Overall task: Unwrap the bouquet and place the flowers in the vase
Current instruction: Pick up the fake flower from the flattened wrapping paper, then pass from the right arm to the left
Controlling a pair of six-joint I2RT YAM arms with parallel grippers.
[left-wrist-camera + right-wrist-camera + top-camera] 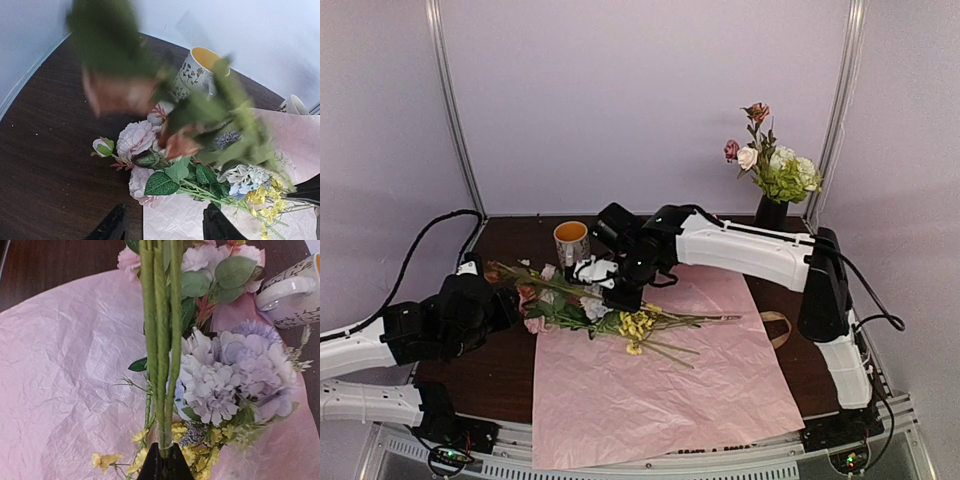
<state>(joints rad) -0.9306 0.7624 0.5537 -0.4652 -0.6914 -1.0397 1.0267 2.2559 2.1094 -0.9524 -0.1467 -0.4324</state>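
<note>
The bouquet lies unwrapped: loose flowers (582,308) rest across the top left of the flat pink paper (660,390). My right gripper (620,297) is shut on three green stems (161,340), which run up from its tips (164,455) over lilac blooms (235,375) and yellow sprigs. My left gripper (165,230) stands open just short of the pink blooms (135,140), its fingers (112,227) astride the paper's edge. Blurred leaves and a reddish bloom (120,92) hang close to the left wrist camera. The black vase (771,212) stands at the back right with some flowers in it.
A mug with an orange inside (571,240) stands behind the flowers, and a cream patterned mug (591,269) is behind the pink paper. A beige ribbon (778,327) lies by the paper's right edge. Metal frame posts rise at the back corners.
</note>
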